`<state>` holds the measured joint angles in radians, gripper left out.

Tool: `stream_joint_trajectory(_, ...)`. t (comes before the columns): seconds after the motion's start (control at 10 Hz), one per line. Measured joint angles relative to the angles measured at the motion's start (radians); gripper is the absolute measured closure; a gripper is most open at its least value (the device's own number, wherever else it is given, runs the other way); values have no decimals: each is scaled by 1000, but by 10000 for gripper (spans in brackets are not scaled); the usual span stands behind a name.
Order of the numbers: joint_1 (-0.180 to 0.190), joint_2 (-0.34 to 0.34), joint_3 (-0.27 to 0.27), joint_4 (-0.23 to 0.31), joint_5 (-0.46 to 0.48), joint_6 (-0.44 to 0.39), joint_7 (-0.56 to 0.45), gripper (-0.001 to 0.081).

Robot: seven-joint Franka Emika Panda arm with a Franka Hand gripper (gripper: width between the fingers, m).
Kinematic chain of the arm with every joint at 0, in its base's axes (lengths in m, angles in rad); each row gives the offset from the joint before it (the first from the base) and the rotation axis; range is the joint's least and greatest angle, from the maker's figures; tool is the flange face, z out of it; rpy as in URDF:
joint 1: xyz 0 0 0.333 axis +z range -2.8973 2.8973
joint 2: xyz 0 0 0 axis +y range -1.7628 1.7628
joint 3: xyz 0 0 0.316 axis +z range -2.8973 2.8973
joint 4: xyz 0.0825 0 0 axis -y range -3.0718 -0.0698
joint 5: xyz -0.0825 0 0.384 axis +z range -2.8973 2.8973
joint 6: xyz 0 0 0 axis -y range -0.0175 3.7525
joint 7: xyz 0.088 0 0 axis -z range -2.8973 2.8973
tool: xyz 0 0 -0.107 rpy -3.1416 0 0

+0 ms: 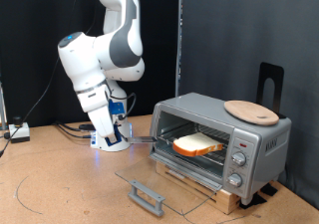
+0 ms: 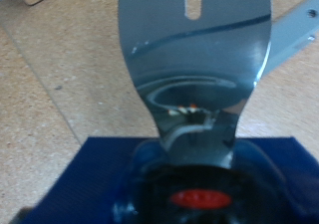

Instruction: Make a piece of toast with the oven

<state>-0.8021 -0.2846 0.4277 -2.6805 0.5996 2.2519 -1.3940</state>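
Resting inside the oven (image 1: 221,134): the piece of toast (image 1: 199,144) | jaws closed on the spatula

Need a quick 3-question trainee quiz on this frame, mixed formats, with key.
1. True or false: the oven has its glass door shut.
2. Where is the piece of toast? A: on top of the oven. B: on the rack inside it. C: hanging off the door.
3. In the exterior view, on which side of the oven is the tool?

Key: 1 false, the door lies open. 2 B. 3 left, well above the table.
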Motion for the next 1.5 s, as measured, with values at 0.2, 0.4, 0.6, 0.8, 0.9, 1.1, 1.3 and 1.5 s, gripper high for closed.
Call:
stream_joint_trajectory(0.2,8,9,63,-21,-19,15,42,410)
stream_joint_trajectory(0.4,23,25,132,-37,-16,63,118,410)
stream_joint_trajectory(0.6,48,36,181,-42,29,112,158,410)
stream_joint_trajectory(0.8,73,37,206,-37,87,122,162,410)
stream_joint_trajectory(0.9,81,37,219,-34,100,123,169,410)
stream_joint_trajectory(1.1,87,37,232,-33,102,118,175,410)
stream_joint_trajectory(1.3,86,38,233,-35,98,117,178,410)
stream_joint_trajectory(1.5,64,38,229,-40,67,123,184,410)
